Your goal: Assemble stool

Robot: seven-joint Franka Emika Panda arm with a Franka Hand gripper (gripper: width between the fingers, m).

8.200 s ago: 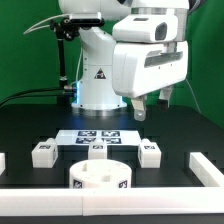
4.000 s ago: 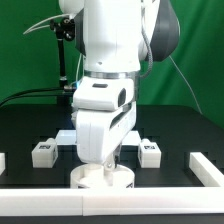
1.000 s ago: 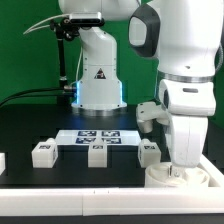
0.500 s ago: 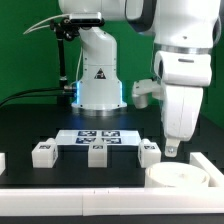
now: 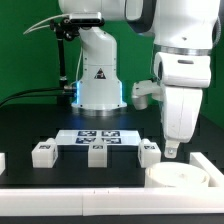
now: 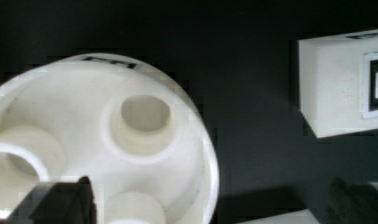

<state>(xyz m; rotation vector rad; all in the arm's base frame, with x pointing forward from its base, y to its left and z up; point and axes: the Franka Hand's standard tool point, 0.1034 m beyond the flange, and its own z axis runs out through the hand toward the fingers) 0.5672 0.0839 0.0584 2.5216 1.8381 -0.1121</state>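
Pincer [image 5: 172, 150] jaws apart, empty, poised over the seat [image 5: 186, 178]; nearest leg [image 5: 150, 153] sits just beside it, toward the exterior view's left.

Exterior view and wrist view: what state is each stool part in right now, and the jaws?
Seat: flat on the table, exterior view's right, sockets up, no leg fitted.
Leg at the exterior view's left: loose on the table.
Middle leg: loose on the table.
Leg nearest the seat: loose, apart from it.
Marker board: flat on the table.
Jaws: open, empty, above the seat.
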